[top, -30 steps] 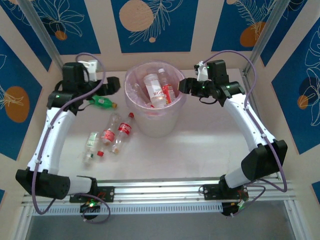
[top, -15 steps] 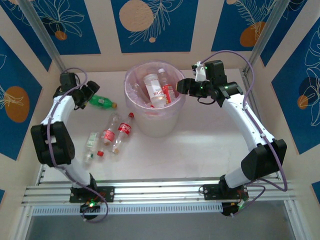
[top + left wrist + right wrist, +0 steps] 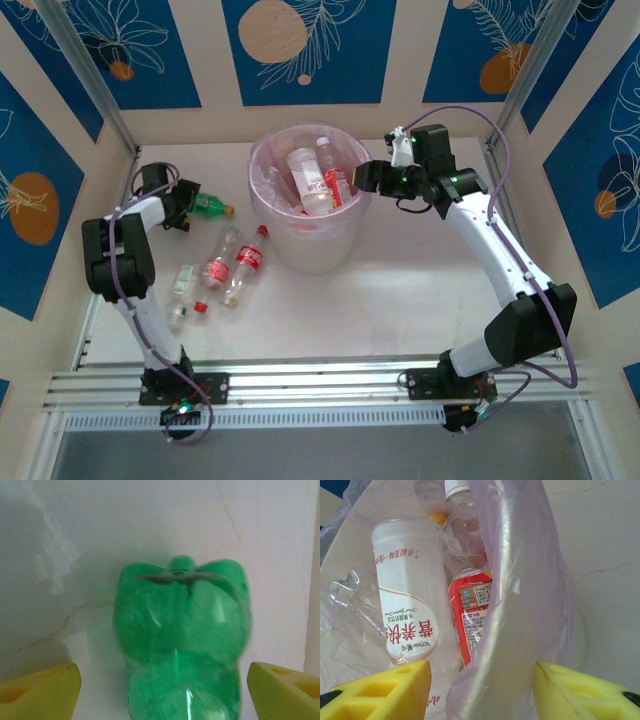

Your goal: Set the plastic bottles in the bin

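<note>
A green bottle with a yellow cap (image 3: 210, 206) lies on the table left of the bin (image 3: 310, 250). My left gripper (image 3: 183, 205) is at its base. In the left wrist view the green bottle (image 3: 180, 640) sits between my yellow fingers (image 3: 45, 690); that gripper (image 3: 162, 680) is open, with a gap on the left side. My right gripper (image 3: 362, 175) is part shut across the bin's right rim. The purple liner (image 3: 520, 580) hangs between its jaws (image 3: 481, 670). A white bottle (image 3: 407, 595) and a red-labelled bottle (image 3: 472, 615) stand in the bin.
Two red-labelled bottles (image 3: 218, 265) (image 3: 250, 258) and a clear one (image 3: 183, 285) lie on the table in front of the green bottle, with a red cap (image 3: 200, 307) on the end of one of them. The side wall stands close behind my left gripper.
My left arm has swung away from the bin and dropped to the green bottle's base, and its jaws have narrowed. My right gripper has stayed at the bin's rim.
</note>
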